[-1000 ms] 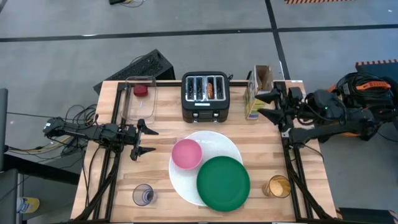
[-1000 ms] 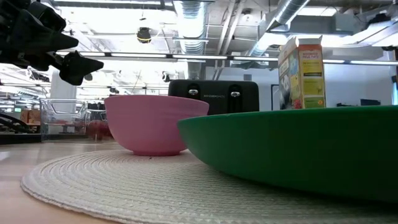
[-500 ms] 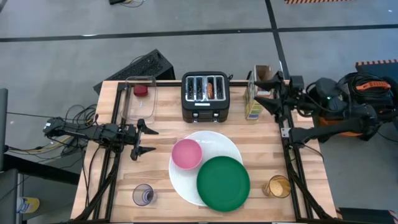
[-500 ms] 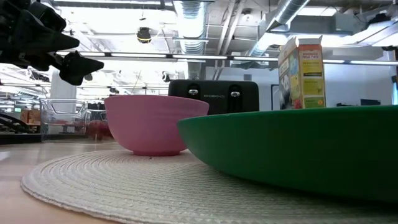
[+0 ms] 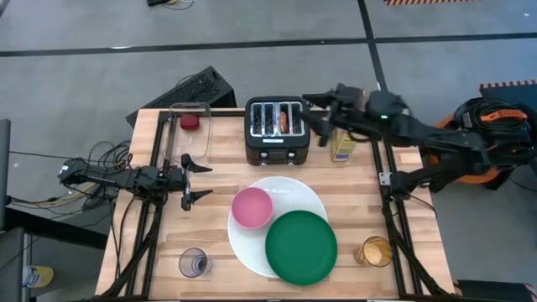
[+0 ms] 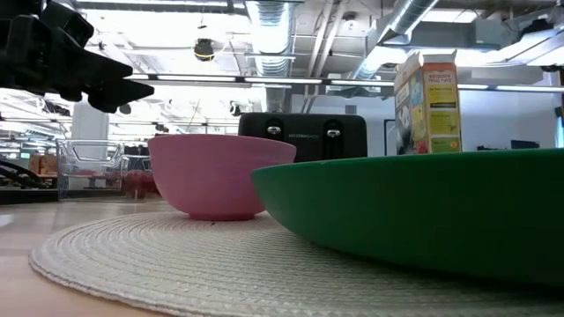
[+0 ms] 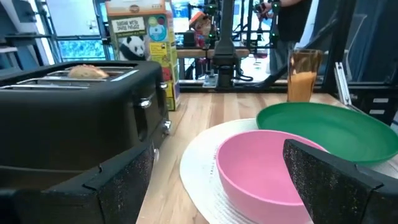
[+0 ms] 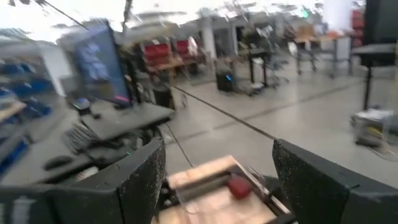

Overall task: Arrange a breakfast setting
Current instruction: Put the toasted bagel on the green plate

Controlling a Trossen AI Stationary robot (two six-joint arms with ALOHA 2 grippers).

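A large white round placemat (image 5: 294, 190) lies mid-table. A pink bowl (image 5: 252, 207) stands on its left part and a dark-green plate (image 5: 301, 247) lies on its near right part. A toasted bagel (image 5: 286, 120) sticks up from a slot of the black toaster (image 5: 277, 144). A red food piece (image 5: 192, 122) lies in the clear container (image 5: 186, 144). One tumbler (image 5: 193, 262) stands near left, and one with orange juice (image 5: 375, 251) near right. My left gripper (image 5: 198, 179) is open and empty, left of the bowl. My right gripper (image 5: 312, 116) is open and empty, at the toaster's right side. The spoon is out of view.
A panda-printed carton (image 5: 341, 148) stands right of the toaster, under my right arm. In the left wrist view the bowl (image 7: 261, 168), green plate (image 7: 326, 130) and toaster (image 7: 74, 118) lie ahead. Bare wood shows at the table's left and between toaster and placemat.
My right gripper has swung from the table's right edge toward the left and far edges, past the carton, and now stands at the toaster's right side. My left gripper has turned a little in place. The dishes have not moved.
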